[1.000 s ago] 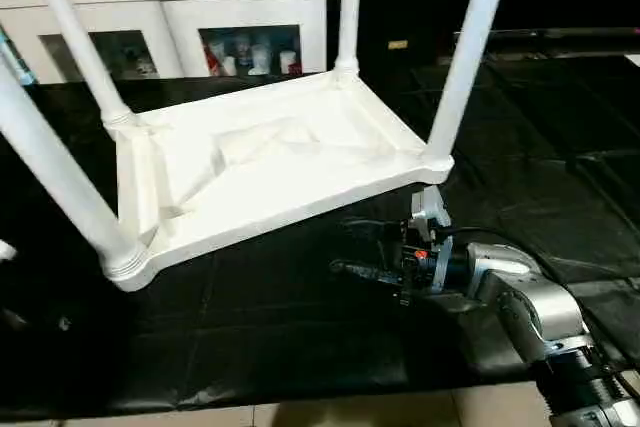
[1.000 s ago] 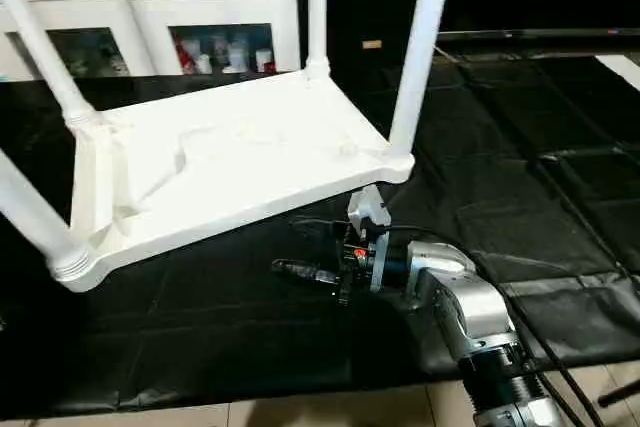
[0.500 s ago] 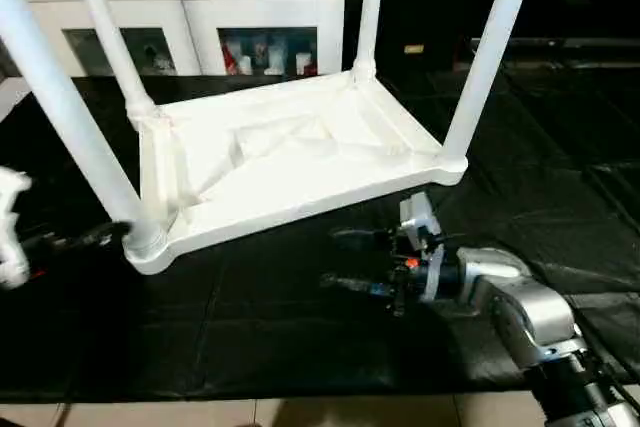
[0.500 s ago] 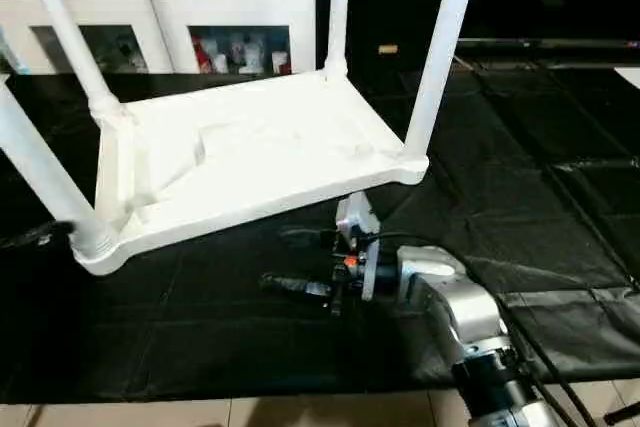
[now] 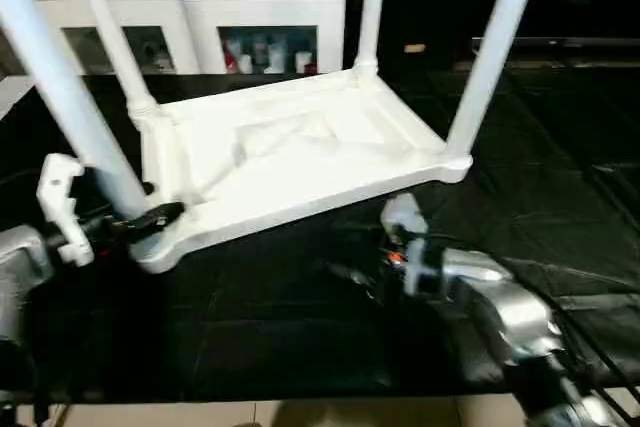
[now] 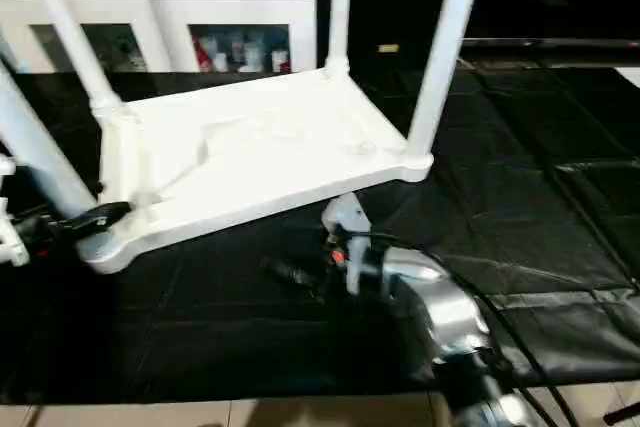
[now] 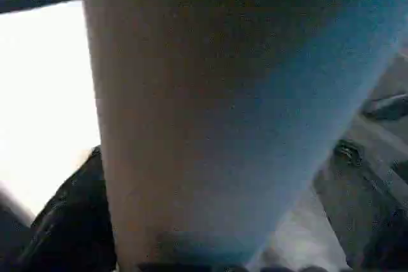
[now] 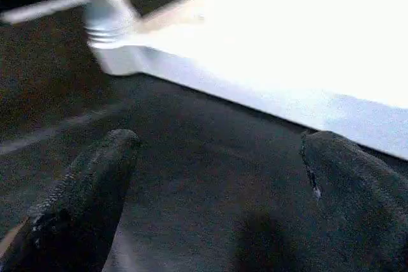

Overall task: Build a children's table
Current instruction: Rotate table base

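- A white cabinet (image 5: pixel 190 2) with glass doors stands at the back of a dim room; black sheeting (image 5: pixel 560 177) covers a work table in front of it.
- The children's table (image 5: pixel 290 162) lies upside down on that sheeting, its ribbed underside facing up and all four tapered legs standing in their corner sockets.
- The left end effector (image 5: pixel 150 219) sits at the near left corner, just beside the base of the near left leg (image 5: pixel 60 82). Its fingers are spread wide, one black finger (image 5: pixel 160 215) lying along the socket, and it holds nothing. In the left wrist view the leg looms very close.
- The right end effector (image 6: pixel 290 275) hovers low over the sheeting, near the long front edge of the top, jaws wide apart and empty.
- The table looks like hollow moulded plastic: probably light and stiff, but smooth and likely slippery on the round legs.
- A firmer hold is likely at the rim of the top or low on a leg near its socket, where the ribbing stiffens it; gripping high on a leg could lever it loose.
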